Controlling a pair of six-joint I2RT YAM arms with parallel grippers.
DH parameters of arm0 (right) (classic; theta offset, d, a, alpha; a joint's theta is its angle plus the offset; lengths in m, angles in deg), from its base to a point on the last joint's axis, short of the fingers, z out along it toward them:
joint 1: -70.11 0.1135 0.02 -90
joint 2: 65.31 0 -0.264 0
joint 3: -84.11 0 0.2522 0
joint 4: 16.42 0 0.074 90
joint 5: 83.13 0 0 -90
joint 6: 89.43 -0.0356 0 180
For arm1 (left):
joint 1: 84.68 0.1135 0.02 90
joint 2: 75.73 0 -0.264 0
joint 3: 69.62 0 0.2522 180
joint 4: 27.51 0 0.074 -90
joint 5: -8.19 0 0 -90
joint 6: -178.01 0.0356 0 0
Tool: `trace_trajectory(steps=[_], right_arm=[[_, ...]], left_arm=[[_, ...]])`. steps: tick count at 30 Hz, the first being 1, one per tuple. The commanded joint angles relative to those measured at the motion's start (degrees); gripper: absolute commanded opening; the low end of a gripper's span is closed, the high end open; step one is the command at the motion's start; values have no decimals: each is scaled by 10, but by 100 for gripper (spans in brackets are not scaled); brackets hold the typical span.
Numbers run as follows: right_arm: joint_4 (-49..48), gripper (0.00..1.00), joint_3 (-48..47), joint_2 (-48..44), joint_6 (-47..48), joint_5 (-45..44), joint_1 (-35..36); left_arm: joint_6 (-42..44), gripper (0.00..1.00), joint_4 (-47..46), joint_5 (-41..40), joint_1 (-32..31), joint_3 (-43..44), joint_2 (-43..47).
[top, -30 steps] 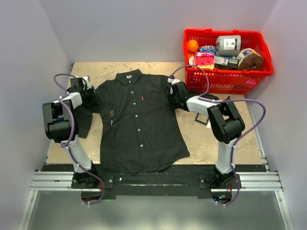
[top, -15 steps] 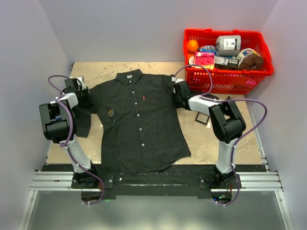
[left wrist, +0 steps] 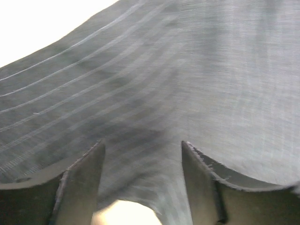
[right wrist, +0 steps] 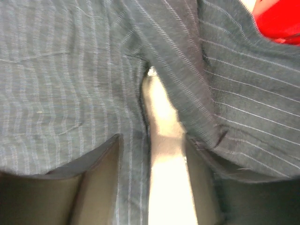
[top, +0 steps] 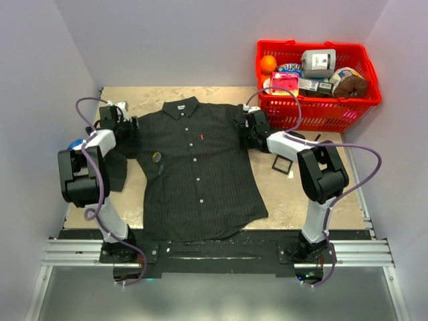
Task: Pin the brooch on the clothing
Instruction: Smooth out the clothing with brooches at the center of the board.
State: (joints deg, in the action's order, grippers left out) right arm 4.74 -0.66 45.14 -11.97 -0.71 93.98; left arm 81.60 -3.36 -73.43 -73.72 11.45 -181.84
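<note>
Tabletop [top: 281,195] shows between shirt [top: 200,175] and red basket [top: 314,120]; left fingers [left wrist: 79,183], right fingers [right wrist: 96,183] spread at shoulders.

The top camera looks straight down on the whole shirt [top: 197,174], while both wrist cameras sit close against its pinstriped shoulders.

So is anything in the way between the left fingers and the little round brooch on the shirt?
Nothing visible is. The left fingers sit open at the shoulder of the shirt. The brooch lies uncovered on the shirt's front, nearer the arm bases. Only flat cloth lies between them.
</note>
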Motion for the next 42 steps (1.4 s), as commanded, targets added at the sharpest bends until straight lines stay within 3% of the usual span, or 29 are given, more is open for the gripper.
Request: trace_trajectory(steps=[1, 9, 13, 21, 29, 32, 37, 42], right_arm=[[6, 66, -11, -59, 19, -5, 54], [35, 69, -55, -62, 14, -44, 231], [-2, 68, -49, -62, -22, 8, 272], [-62, 68, -27, -78, -50, 52, 345], [-85, 68, -19, -76, -67, 74, 368], [-88, 68, -21, -72, -71, 75, 384], [-99, 68, -28, -55, -72, 71, 416], [-93, 67, -51, -13, -67, 66, 443]], left_arm=[[-6, 73, -29, -13, -24, -26, 110], [-4, 70, 72, -21, -29, -38, 111], [10, 62, 87, -49, -51, -38, 96], [29, 61, 118, -126, -73, -20, 44], [39, 56, 130, -196, -105, -21, 26], [40, 48, 131, -174, -104, -17, 9], [45, 19, 142, -166, -104, -3, -25], [51, 5, 139, -172, -105, 8, -38]])
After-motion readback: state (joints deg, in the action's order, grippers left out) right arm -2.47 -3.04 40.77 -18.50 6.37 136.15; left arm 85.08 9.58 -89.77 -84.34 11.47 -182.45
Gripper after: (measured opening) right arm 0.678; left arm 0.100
